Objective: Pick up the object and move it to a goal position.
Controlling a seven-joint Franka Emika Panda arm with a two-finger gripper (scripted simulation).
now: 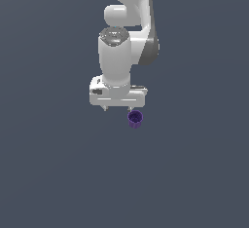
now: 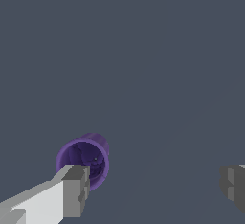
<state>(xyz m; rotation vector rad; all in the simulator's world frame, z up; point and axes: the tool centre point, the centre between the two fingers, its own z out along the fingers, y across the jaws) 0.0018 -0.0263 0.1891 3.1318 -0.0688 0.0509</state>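
The object is a small dark purple cup (image 1: 135, 119) with a hollow top. It stands on the flat grey surface (image 1: 194, 173), just below the white gripper (image 1: 117, 108) and toward the exterior view's right. The gripper is open, its two short fingers spread wide and holding nothing. In the wrist view the cup (image 2: 82, 157) shows its open mouth. It lies by one grey fingertip (image 2: 76, 187), which covers part of its rim, rather than in the gap between the fingers. The gripper's (image 2: 154, 184) other fingertip (image 2: 233, 184) is far from the cup.
The white arm (image 1: 127, 8) rises behind and above the gripper. Only the plain dark grey surface surrounds the cup in both views.
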